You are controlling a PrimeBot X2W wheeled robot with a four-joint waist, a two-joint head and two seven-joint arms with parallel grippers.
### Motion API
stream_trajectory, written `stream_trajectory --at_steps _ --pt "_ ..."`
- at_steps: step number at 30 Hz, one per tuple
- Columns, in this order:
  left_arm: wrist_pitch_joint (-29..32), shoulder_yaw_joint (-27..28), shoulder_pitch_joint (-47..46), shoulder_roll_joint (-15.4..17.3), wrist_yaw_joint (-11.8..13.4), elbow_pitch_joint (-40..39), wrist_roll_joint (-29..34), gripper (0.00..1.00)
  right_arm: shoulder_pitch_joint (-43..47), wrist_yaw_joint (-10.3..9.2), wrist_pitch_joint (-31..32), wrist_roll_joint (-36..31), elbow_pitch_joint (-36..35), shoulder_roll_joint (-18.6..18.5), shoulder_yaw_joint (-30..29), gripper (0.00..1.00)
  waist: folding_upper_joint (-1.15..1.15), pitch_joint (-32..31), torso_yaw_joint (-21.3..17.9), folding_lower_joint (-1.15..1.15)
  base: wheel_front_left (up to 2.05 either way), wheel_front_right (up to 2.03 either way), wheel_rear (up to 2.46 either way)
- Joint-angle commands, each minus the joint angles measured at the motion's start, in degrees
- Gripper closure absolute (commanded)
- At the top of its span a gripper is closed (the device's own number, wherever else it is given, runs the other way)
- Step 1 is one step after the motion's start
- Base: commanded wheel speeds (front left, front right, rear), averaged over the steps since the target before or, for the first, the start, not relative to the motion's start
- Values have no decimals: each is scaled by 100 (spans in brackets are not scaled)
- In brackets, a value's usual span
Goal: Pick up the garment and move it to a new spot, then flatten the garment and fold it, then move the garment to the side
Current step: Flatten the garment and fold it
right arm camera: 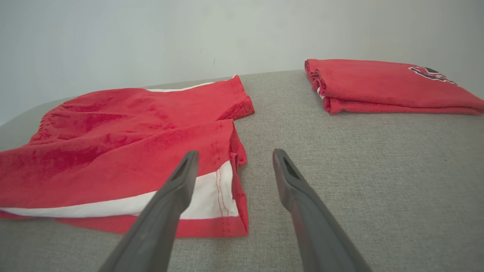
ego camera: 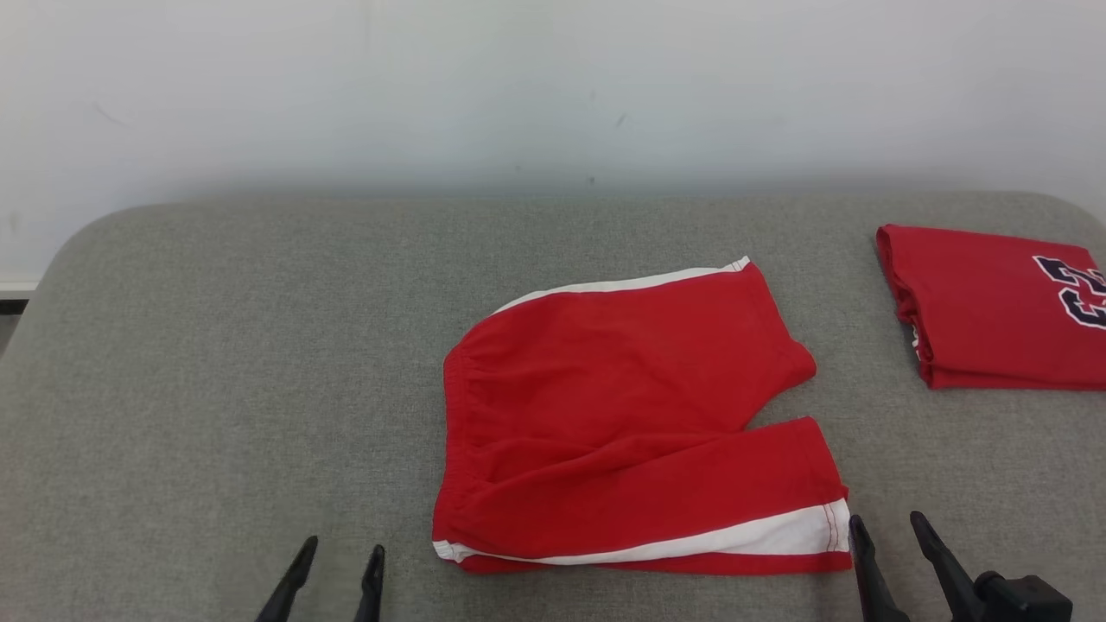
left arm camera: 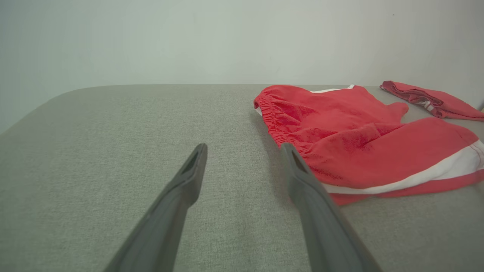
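The garment (ego camera: 631, 415) is a pair of red shorts with white side stripes, spread flat on the grey padded table (ego camera: 216, 363), waistband to the left, legs to the right. It also lies at the right of the left wrist view, garment (left arm camera: 355, 139), and at the left of the right wrist view, garment (right arm camera: 113, 151). My left gripper (ego camera: 341, 553) is open near the table's front edge, left of the waistband corner. My right gripper (ego camera: 890, 523) is open just off the near leg's hem. In both wrist views, left gripper (left arm camera: 244, 149) and right gripper (right arm camera: 232, 156) hold nothing.
A folded red shirt (ego camera: 994, 307) with dark lettering rests at the table's far right, also seen as folded shirt (right arm camera: 389, 87). A pale wall (ego camera: 553, 86) rises behind the table. Bare grey surface stretches across the left half.
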Motion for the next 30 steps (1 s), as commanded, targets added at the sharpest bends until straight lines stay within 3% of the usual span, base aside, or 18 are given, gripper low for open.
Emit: stream_trajectory --at_steps 1,6,16,30 --pt "-16 -148 -125 126 5 97 -78 0 -85 -16 -25 63 65 -79 70 0 0 82 -25 0 0 0 0" --pt "-16 -872 -564 463 5 542 -436 0 -345 -16 -25 103 381 -259 439 0 0 268 -85 0 0 0 0" --pt "-16 -1915 -1297 831 5 1094 -828 0 -796 -16 -25 320 710 -486 951 0 0 589 -150 0 0 0 0" --pt "-16 -2515 -1835 829 5 1352 -1126 0 -599 -16 -25 458 442 -672 1356 0 0 724 -130 0 0 0 0"
